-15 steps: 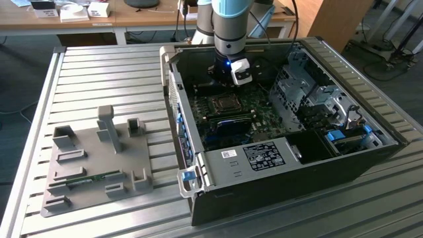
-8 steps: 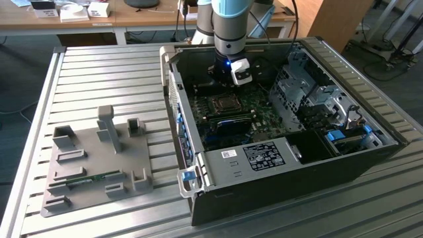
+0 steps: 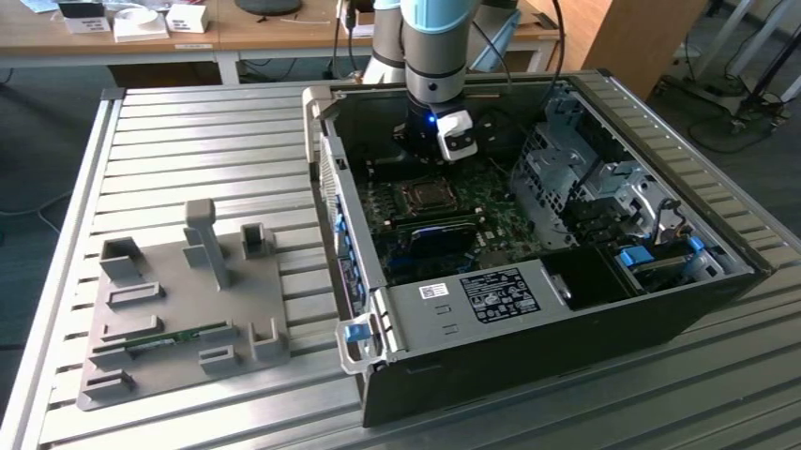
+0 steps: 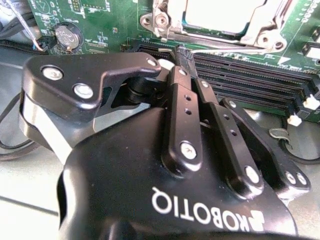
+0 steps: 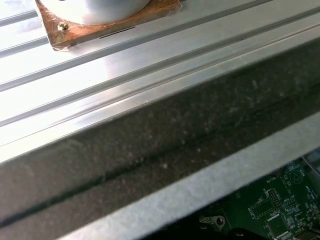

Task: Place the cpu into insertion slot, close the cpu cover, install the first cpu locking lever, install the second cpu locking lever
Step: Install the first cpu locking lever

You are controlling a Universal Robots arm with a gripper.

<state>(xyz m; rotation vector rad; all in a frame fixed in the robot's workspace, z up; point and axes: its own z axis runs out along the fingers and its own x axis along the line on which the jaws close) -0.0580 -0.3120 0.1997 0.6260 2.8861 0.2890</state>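
The open computer case (image 3: 551,309) holds the green motherboard (image 3: 482,220). On it, the insertion slot (image 3: 426,195) has the cpu cover (image 4: 257,31) lying flat over it. The cpu (image 4: 220,11) shows as a silver top through the cover's window. A thin wire locking lever (image 4: 235,50) runs along the socket's edge beside the memory slots. My gripper (image 4: 183,53) hangs inside the case just behind the socket (image 3: 430,155). Its black fingers (image 4: 176,87) are pressed together, and the tips meet the lever's end. I cannot tell whether they pinch it.
Long black memory slots (image 4: 250,82) lie beside the socket, and a coin battery (image 4: 67,36) sits nearby. A metal drive cage (image 3: 588,178) and a white-labelled grey box (image 3: 501,295) fill the case's other side. A grey fixture plate (image 3: 188,309) lies on the slatted table (image 3: 188,141).
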